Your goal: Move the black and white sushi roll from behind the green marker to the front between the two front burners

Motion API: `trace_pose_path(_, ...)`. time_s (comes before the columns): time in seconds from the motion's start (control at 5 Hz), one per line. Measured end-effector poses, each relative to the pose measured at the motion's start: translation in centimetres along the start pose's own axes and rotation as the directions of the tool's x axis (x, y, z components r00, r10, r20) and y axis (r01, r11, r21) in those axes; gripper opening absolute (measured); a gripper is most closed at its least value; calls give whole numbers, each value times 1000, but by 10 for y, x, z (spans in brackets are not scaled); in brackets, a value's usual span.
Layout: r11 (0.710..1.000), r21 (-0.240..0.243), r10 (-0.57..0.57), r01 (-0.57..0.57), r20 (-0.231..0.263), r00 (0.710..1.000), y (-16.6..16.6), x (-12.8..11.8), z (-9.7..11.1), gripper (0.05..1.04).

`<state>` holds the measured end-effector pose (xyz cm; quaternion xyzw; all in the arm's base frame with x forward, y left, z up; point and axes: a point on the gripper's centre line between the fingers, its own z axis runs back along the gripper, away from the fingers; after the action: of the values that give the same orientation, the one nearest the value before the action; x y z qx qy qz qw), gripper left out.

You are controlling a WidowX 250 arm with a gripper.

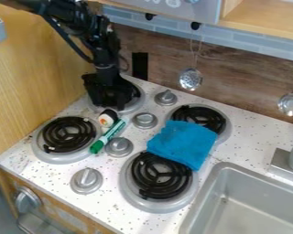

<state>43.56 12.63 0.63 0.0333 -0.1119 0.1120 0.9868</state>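
One green-and-white marker, print illegible, lies near the gripper.

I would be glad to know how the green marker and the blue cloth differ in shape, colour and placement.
The marker is slim and straight, whereas the cloth is broad and soft-looking. The marker is green and white; the cloth is plain blue. The marker lies between a burner and a knob, while the cloth partly covers two other burners.
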Motion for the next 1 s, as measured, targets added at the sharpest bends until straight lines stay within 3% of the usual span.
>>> trace_pose_path(0.2,1000,-6,-8,8,-46,999,0,-3,-1,1001)
trace_pose_path(0.8,1000,15,-19,20,-91,996,4,-10,-3,1001)
trace_pose_path(1.0,999,26,-19,22,-140,990,5,-19,-11,1001)
